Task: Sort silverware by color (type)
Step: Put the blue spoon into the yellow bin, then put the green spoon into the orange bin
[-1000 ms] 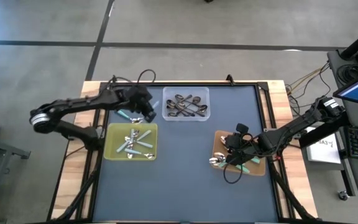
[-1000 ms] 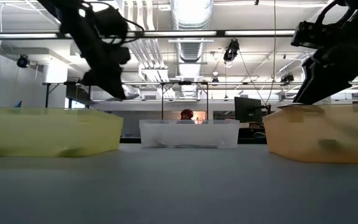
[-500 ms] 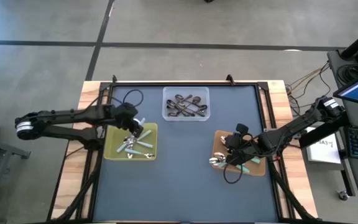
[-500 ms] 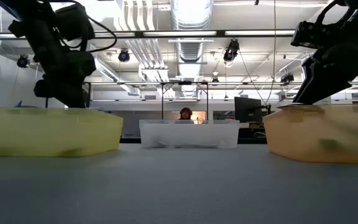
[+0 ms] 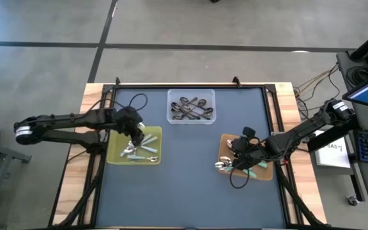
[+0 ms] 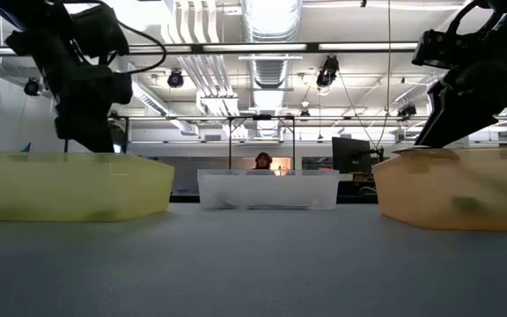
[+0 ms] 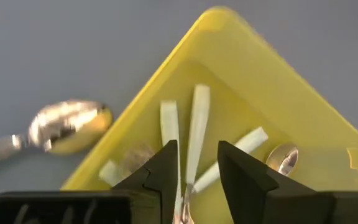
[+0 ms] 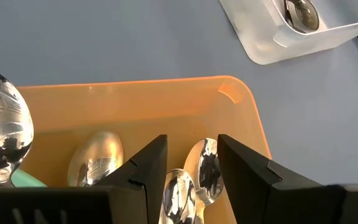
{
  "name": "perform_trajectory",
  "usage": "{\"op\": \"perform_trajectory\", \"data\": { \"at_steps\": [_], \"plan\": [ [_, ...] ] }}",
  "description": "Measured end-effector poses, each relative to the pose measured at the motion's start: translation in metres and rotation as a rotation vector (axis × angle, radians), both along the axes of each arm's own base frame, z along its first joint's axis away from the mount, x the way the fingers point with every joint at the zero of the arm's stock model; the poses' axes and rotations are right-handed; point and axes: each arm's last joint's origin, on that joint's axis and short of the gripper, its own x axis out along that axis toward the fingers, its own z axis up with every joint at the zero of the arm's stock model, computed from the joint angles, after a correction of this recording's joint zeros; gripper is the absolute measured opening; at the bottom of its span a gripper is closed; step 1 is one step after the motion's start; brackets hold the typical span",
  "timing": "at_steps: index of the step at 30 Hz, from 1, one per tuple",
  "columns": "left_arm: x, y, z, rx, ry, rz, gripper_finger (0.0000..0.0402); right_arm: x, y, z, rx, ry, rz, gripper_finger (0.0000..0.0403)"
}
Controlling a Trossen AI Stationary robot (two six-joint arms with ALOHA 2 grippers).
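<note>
The left gripper (image 7: 194, 163) hangs over the yellow tray (image 5: 115, 153), a shallow translucent plastic dish with rounded corners, its 2 dark wedge-shaped fingers standing a narrow gap apart with nothing clamped between them. Directly ahead of those fingers lie flat, matte pale-blue handles (image 7: 197, 127), fanned like slats on the tray floor, and a shiny rounded spoon bowl (image 7: 282, 157) sits just off to one side of the fingertips. Outside the tray, beyond its wall, a teal-handled spoon (image 7: 64, 123) rests on the smooth slate-blue table (image 5: 190, 185), its polished oval bowl mirror-bright.

The right gripper (image 8: 191, 163) waits above the orange-brown tray (image 8: 166, 99), fingers parted. Below and between them lie several glossy silver spoon bowls (image 8: 209, 168), another large reflective bowl (image 8: 4, 134) off to the side with a bit of teal-green handle under it. Farther ahead of this gripper, the clear tray (image 5: 173, 118) holds a tangle of dark metal utensils (image 5: 193, 108), thin and looping.

In the low view, the trays' frosted walls hide their contents
</note>
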Motion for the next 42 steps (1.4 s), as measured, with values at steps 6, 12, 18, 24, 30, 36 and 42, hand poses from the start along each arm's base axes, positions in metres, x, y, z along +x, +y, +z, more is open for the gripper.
{"op": "perform_trajectory", "data": {
  "at_steps": [6,12,18,24,30,36,42],
  "plan": [
    [-0.001,0.011,0.010,0.189,-0.016,-0.073,0.0114,0.000,0.000,0.000,0.000,-0.001,0.000,0.0132],
    [-0.008,0.030,0.008,0.219,0.032,0.072,0.0123,0.000,0.000,0.000,0.000,-0.001,0.000,0.0132],
    [-0.010,0.048,0.001,0.186,0.095,0.174,0.0123,0.000,0.000,0.000,0.002,-0.003,0.000,0.0132],
    [-0.003,0.068,0.009,0.054,0.033,0.499,0.0123,0.001,0.000,0.001,0.005,-0.011,0.000,0.0132],
    [-0.007,0.075,0.004,0.017,0.035,0.765,0.0123,0.001,0.001,0.001,0.007,-0.015,0.000,0.0132],
    [-0.022,0.070,-0.006,0.021,0.108,0.921,0.0123,0.001,0.001,0.001,0.007,-0.016,0.000,0.0132],
    [-0.034,0.065,-0.011,-0.029,0.190,1.142,0.0123,0.001,0.001,0.001,0.007,-0.017,0.000,0.0132]
  ]
}}
